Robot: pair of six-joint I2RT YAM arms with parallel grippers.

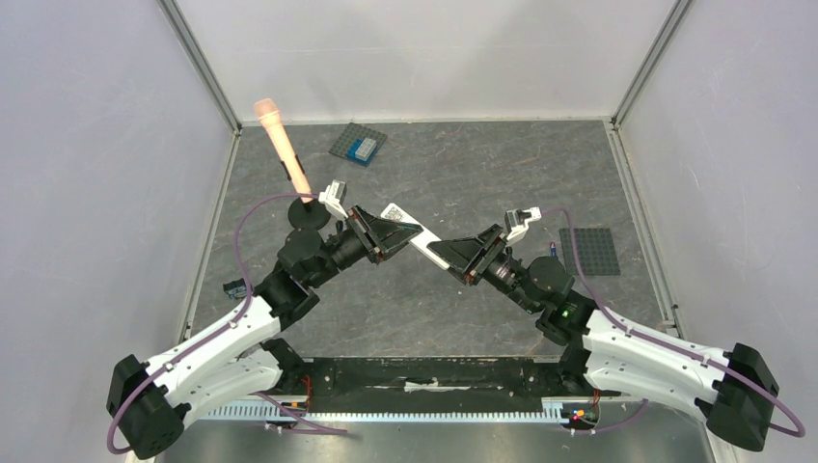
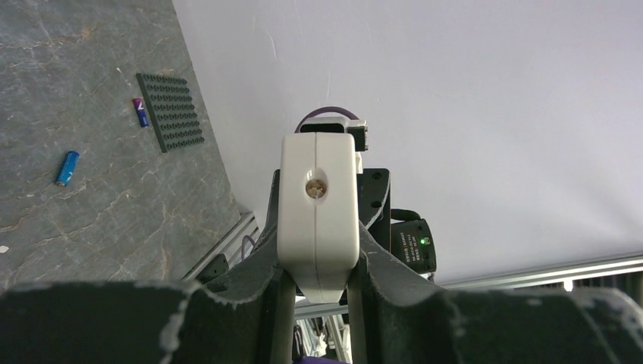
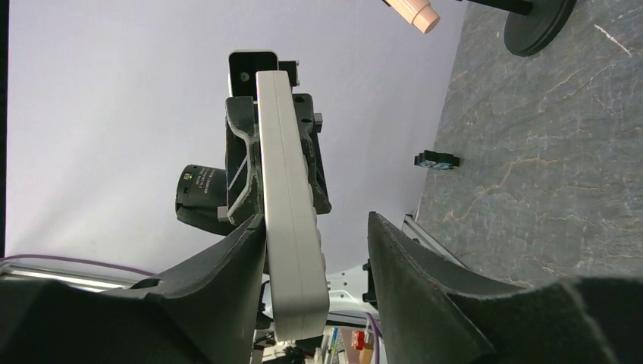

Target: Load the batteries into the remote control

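The white remote control [image 1: 415, 236] hangs in the air above the table's middle, spanning the two grippers. My left gripper [image 1: 397, 231] is shut on one end. In the left wrist view the remote control [image 2: 318, 208] points away, its end face with a small round window showing, both fingers pressed on its sides [image 2: 317, 262]. My right gripper [image 1: 455, 253] surrounds the other end. There the remote control [image 3: 288, 212] lies against one finger, a gap remaining to the other [image 3: 317, 231]. Two blue batteries lie on the table [image 2: 67, 167], [image 2: 141, 112]; one battery [image 1: 553, 248] shows from above.
A dark studded plate [image 1: 589, 251] lies right of the right arm, beside one battery. A peach cylinder [image 1: 283, 145] stands tilted on a black round base [image 1: 309, 214] at back left. A light-blue block on a grey plate [image 1: 359, 145] sits at the back. White walls enclose the table.
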